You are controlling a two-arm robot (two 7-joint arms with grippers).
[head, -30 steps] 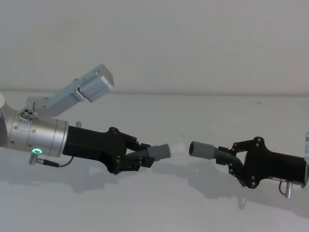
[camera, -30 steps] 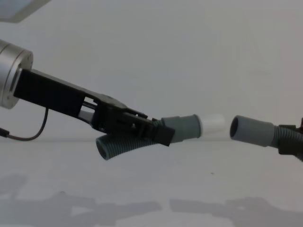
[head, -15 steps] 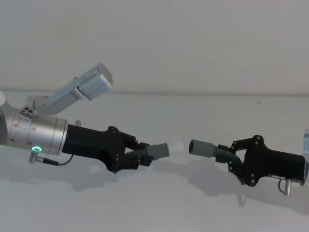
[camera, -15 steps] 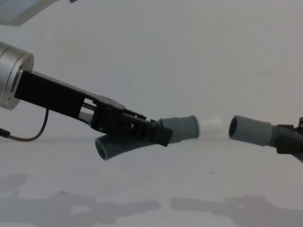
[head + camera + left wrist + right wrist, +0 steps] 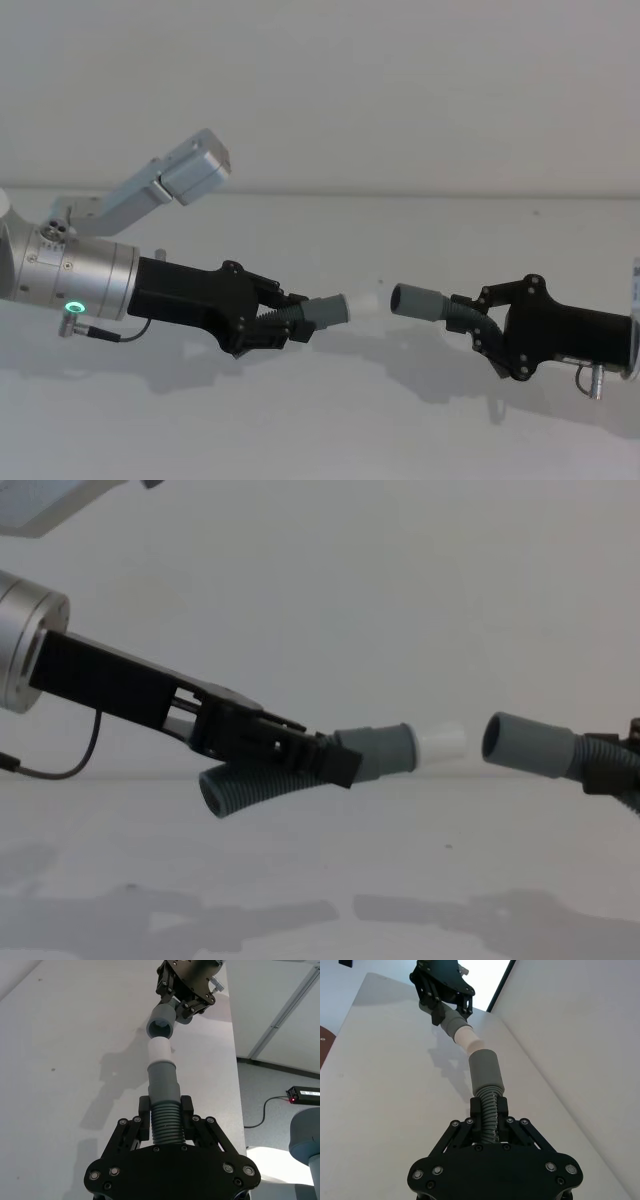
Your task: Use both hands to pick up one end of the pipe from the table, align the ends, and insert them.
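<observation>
Over the last second the two hose pieces had drawn no closer — the gap between the white tip and the hollow cuff had stayed about the same, and they had not met. The left gripper (image 5: 290, 322) reached in from the left, raised off the white desk (image 5: 330, 420), its fingers (image 5: 144, 1108) clamped on the ribbed middle of the left hose piece (image 5: 300, 770). That piece's grey cuff stuck out toward the right and ended in the white tube tip (image 5: 443, 742), while its other end hung bent down under the gripper in the chest view. The left arm behind it was silver-white, with a green ring light (image 5: 73, 307) glowing on its underside. The right gripper (image 5: 478, 318) came in from the right at much the same height, its fingers (image 5: 475, 1106) closed on the ribbed section of the right hose piece (image 5: 432, 305). The wide hollow cuff (image 5: 525, 746) of that piece pointed left, its open mouth facing the white tip and just beside it, with a small gap of air between them. In the left wrist view the tip and the mouth lined up nearly end to end — the cuff seemed tilted slightly off the axis. Both pieces were held clear of the desk, and their shadows lay on it below.
</observation>
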